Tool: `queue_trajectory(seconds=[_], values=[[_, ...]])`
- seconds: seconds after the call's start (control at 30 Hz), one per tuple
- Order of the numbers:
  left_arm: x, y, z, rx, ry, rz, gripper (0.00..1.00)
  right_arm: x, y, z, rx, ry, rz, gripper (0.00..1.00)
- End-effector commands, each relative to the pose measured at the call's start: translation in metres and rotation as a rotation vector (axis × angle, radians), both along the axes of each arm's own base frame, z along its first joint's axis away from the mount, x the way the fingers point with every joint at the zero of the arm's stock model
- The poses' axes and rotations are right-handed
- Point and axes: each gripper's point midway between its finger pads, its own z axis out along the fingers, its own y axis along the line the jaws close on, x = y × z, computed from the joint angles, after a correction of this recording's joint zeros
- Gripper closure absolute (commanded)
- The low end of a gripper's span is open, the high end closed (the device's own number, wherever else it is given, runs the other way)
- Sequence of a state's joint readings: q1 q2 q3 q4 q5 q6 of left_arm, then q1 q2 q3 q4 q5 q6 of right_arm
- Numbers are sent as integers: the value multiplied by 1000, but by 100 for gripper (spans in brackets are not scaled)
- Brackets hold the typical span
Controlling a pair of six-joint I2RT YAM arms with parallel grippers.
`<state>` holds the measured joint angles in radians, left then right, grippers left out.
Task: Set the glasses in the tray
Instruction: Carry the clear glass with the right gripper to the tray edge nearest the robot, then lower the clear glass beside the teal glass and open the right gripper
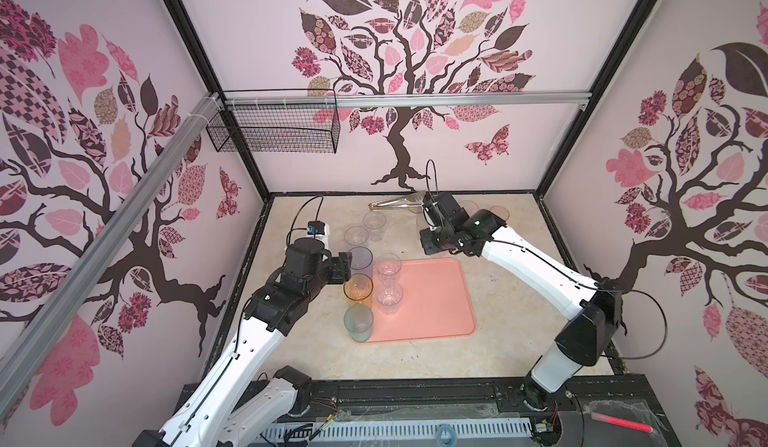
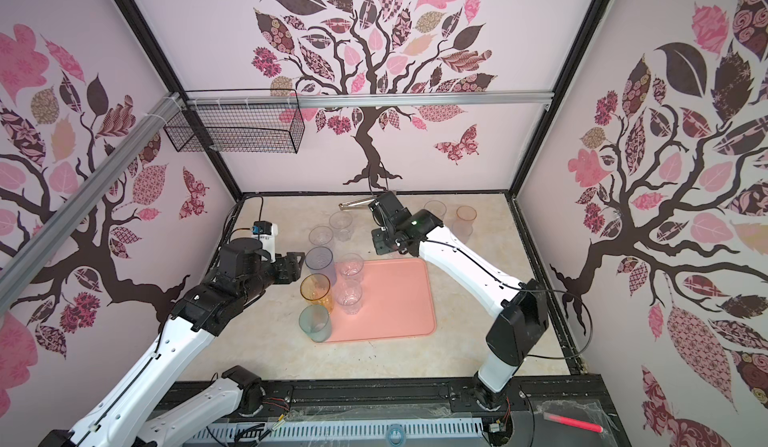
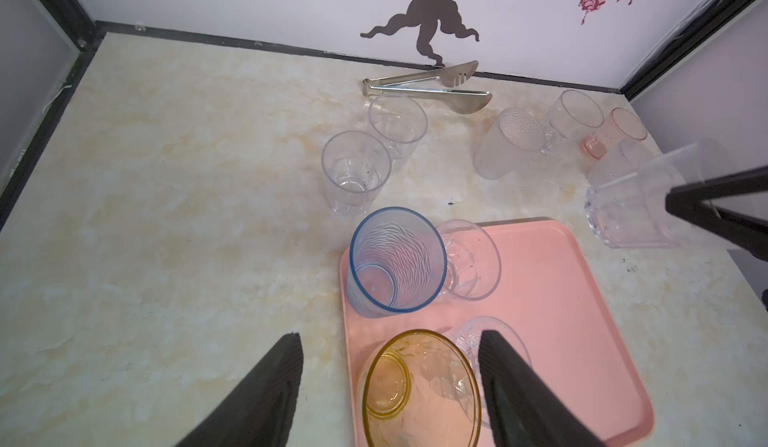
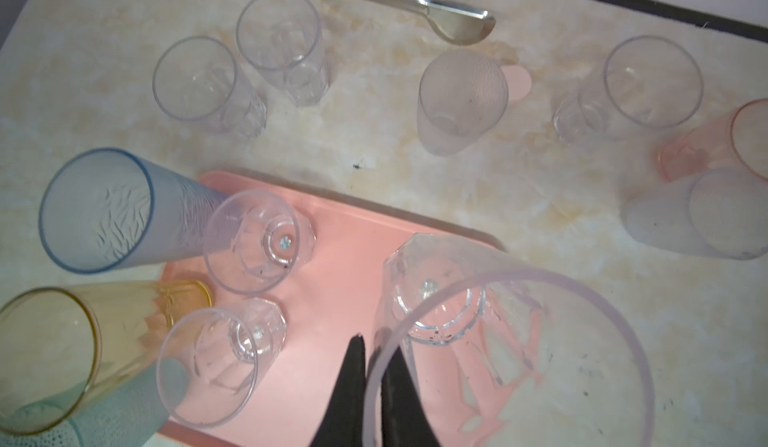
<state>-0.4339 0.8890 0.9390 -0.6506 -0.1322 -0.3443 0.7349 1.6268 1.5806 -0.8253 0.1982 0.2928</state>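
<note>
The right gripper point(image 4: 372, 343) is closed tightly on the rim of a clear glass point(image 4: 478, 320), held up near the far right corner of the tray point(image 1: 436, 299). The left gripper point(image 3: 390, 335) is wide open and empty, above the amber glass point(image 3: 419, 386).

L gripper point(image 3: 390, 337) jaws spread wide. Amber glass point(image 3: 419, 391) stands btwn the fingers point(image 3: 266, 395), w/ a clear gap to one. The other finger overlaps a small clear glass point(image 3: 467, 335). Both glasses are on the tray point(image 3: 561, 299). Blue glass point(image 3: 397, 262) stands at the tray's corner, w/ a second clear glass point(image 3: 473, 262) just beside it. On the table point(image 3: 166, 216), off the tray: clear pair point(image 3: 355, 173) close together, tongs point(image 3: 428, 87) by the wall, then frosted glass point(image 3: 509, 143), tall clear glass point(image 3: 575, 119), pink glass point(image 3: 615, 133). R gripper point(image 3: 671, 200) is clamped on the rim of a faceted glass point(image 3: 636, 212) beside the tray.
</note>
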Motion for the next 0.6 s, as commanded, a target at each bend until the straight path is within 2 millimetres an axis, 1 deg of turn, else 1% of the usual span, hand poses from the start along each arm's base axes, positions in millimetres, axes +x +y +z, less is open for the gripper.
queue_trajectory(seconds=[0.0, 0.1, 0.13, 0.23, 0.33, 0.5, 0.57], values=[[-12, 10, -26, 19, 58, 38, 29, -37, 2, 2, 13, 0, 26, 100], [-15, 16, -30, 32, 55, 59, 29, -76, 13, -24, -1, 62, 87, 100], [-14, 17, -33, 33, 58, 65, 29, -89, 19, -33, 2, 79, 115, 100], [-13, 18, -38, 28, 64, 76, 28, -121, 36, -55, -17, 95, 191, 100], [-11, 19, -45, 22, 76, 87, 28, -145, 51, -78, -31, 153, 256, 100], [-11, 30, -58, -9, 109, 118, 28, -158, 72, -99, -82, 213, 358, 100], [-12, 36, -61, -17, 112, 138, 28, -160, 76, -106, -129, 216, 380, 100]])
